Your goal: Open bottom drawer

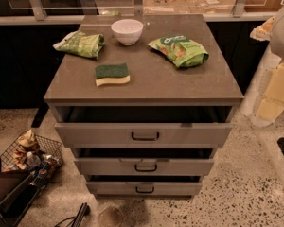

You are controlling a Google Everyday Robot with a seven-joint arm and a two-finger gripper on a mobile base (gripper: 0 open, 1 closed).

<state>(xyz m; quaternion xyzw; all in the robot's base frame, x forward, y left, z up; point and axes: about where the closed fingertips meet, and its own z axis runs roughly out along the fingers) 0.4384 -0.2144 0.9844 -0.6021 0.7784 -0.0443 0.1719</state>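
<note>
The bottom drawer (144, 188) is the lowest of three grey fronts on the cabinet, with a small black bar handle (145, 190). A thin dark gap shows above its front. The middle drawer (144, 166) and the top drawer (144, 135) sit above it, each with a dark gap over its front. My gripper is in view. Its pale white and yellow shapes show at the right edge, well away from the drawers.
On the cabinet top (146, 86) lie a green-and-yellow sponge (112, 74), a white bowl (127, 31) and two green snack bags (80, 44) (180, 50). A wire basket of clutter (31, 155) stands on the speckled floor at the left, with dark objects (9, 197) below it.
</note>
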